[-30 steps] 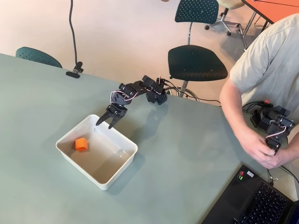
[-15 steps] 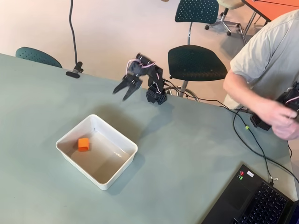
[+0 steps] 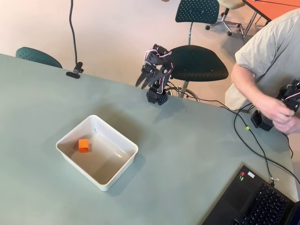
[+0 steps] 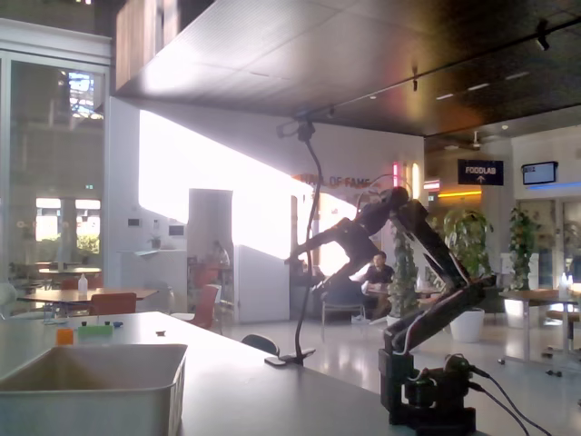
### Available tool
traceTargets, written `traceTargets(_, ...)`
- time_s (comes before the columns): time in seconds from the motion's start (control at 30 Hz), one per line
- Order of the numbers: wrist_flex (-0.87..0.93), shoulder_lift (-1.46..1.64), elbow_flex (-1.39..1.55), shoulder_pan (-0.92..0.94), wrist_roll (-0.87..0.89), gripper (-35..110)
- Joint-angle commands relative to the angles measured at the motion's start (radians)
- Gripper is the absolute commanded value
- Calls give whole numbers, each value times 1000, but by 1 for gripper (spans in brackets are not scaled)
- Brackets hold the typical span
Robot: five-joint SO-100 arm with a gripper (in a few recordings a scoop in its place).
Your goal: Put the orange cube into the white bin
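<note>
The orange cube [image 3: 84,145] lies on the floor of the white bin [image 3: 104,186], near its left corner in the overhead view. My gripper [image 3: 141,85] hangs open and empty high above the table's far edge, close to the arm's base [image 3: 157,96] and well away from the bin. In the fixed view the gripper [image 4: 303,271] points left with its jaws apart, raised on the folded arm. There the white bin [image 4: 91,391] stands at the lower left, and its near wall hides the cube.
A laptop [image 3: 255,202] sits at the table's lower right corner, with a cable [image 3: 247,140] running across the table toward it. A person [image 3: 269,65] stands at the right. A clamped gooseneck [image 3: 75,71] rises at the far edge. Chairs [image 3: 197,62] stand behind the table.
My arm has pulled back from the bin's far corner, lifting and folding toward its base. The cube has stayed in the bin and the gripper has stayed open.
</note>
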Motion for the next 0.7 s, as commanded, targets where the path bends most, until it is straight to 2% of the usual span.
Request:
traceTargets(0.0,-264,166,334,-8,6,35)
traceTargets(0.1,-483,328,649,-8,11,35)
traceTargets(0.23,-629,460,919,-8,14,33)
traceTargets(0.37,-637,483,988,-6,15,22)
traceTargets(0.57,-635,474,994,-5,15,-3)
traceTargets(0.67,-627,472,1000,0,5,-3)
